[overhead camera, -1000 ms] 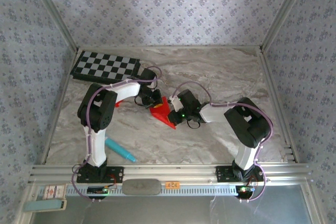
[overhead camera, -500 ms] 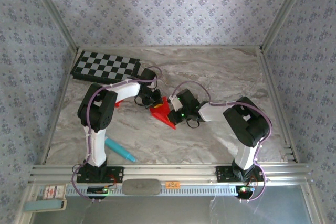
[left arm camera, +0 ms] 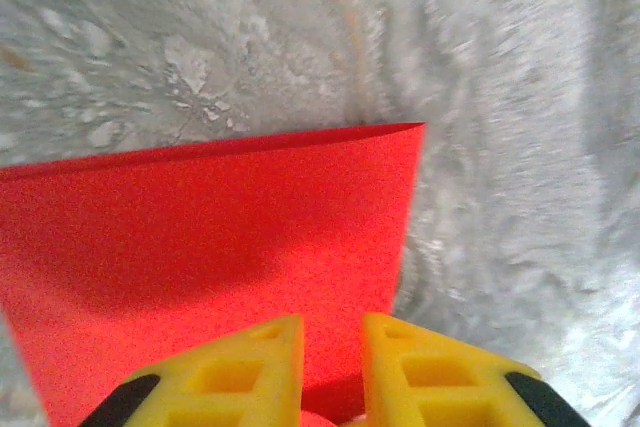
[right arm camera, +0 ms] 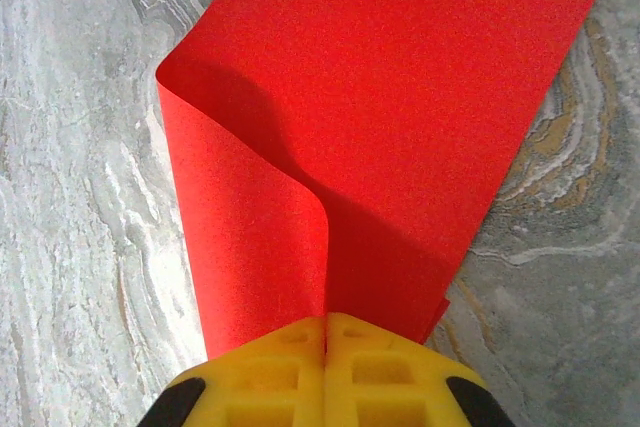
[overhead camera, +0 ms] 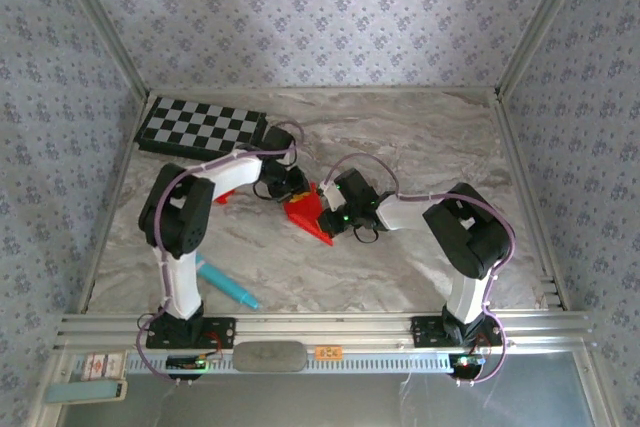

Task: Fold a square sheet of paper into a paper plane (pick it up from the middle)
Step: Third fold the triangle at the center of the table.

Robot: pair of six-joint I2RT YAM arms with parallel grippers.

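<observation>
I am watching both arms reaching in toward the middle of the marble worktop (overhead camera: pixel 430 137), where the red paper (overhead camera: pixel 308 215) is lying between them, partly folded. The right claw (overhead camera: pixel 337 217) is coming at it from the right. In its wrist view the yellow fingers (right arm camera: pixel 270 347) are pressing tight together on the near edge of the paper (right arm camera: pixel 400 97), pinching a flap that is curling up from the left side while the layer under it is lying flat on the marble. The left claw (overhead camera: pixel 293 187) is sitting at the paper's far left edge. In its own view the fingers (left arm camera: pixel 250 357) are standing slightly apart, with a narrow gap between them and red showing through it, so they are not clamping anything. There the paper (left arm camera: pixel 200 227) is spreading out ahead of the claw (left arm camera: pixel 333 332), one straight edge and a sharp corner lying on the worktop. A chequered board (overhead camera: pixel 200 127) is resting at the far left, a small red scrap (overhead camera: pixel 225 197) is lying just beside the left arm, and a teal pen (overhead camera: pixel 228 285) is lying near that arm's base.
</observation>
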